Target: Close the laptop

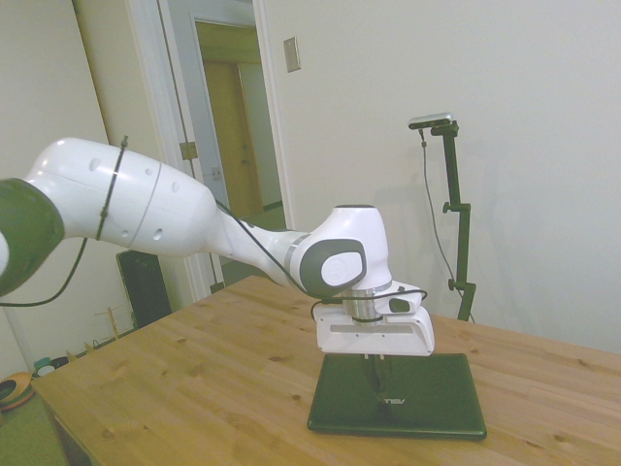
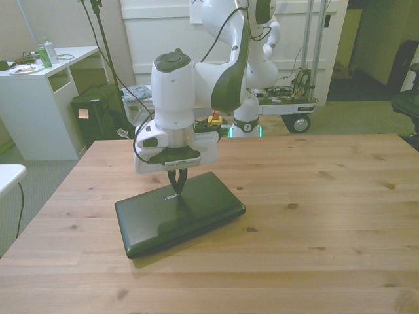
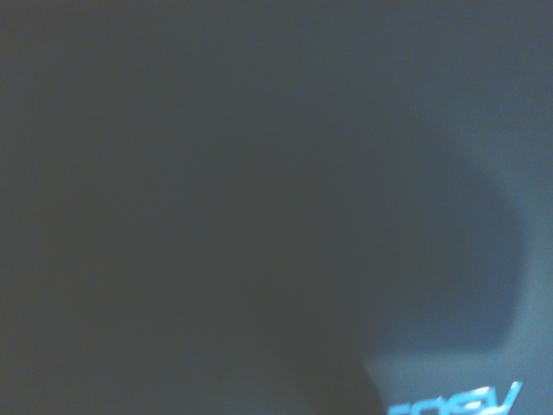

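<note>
Laptop [image 2: 180, 212]: lies flat on the wooden bench [image 2: 314, 216], lid down, plain black top with a small logo near the edge toward the robot. No screen or keyboard shows in any view. In the side view [image 1: 398, 393] it sits near the bench's middle.

Gripper [image 2: 177, 188]: directly above the lid, pointing straight down. The fingers [image 2: 172, 178] are drawn together to a narrow point — tips at or just on the lid beside the logo, nothing held between them. Side view [image 1: 376, 364] agrees: thin dark tips reaching the lid under the white hand.

Wrist view: all dark lid surface [image 3: 216, 173], out of focus, part of the logo at one corner. Camera very close to the lid.

Task status: judged done, or all but — lid appears level with the base; the hinge seam is too small to check.

Handling: stiff slab, moderately light, smooth plastic top likely slippery under metal tips. Screen beneath is fragile, so press gently.

Where to take hold: no grasp needed — push flat on the lid, well away from the hinge.

Risk: a hard press could slide the laptop across the bench.
</note>
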`<action>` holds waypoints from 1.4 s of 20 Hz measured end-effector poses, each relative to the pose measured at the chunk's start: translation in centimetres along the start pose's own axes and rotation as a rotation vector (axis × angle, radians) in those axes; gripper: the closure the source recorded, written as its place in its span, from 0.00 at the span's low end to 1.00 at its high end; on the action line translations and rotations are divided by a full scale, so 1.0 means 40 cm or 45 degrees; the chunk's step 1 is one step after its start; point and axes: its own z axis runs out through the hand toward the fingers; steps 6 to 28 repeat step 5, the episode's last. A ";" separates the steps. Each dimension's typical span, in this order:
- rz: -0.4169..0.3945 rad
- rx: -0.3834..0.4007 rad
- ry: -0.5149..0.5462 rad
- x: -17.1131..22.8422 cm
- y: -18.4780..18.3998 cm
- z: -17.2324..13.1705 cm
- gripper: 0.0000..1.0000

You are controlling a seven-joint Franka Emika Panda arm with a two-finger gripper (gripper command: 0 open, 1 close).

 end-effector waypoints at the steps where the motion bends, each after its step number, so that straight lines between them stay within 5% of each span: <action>1: 0.005 0.012 -0.009 -0.028 0.005 0.000 0.00; 5: 0.031 0.098 -0.043 -0.164 0.015 -0.026 0.00; 28: 0.031 0.098 -0.043 -0.164 0.015 -0.026 0.00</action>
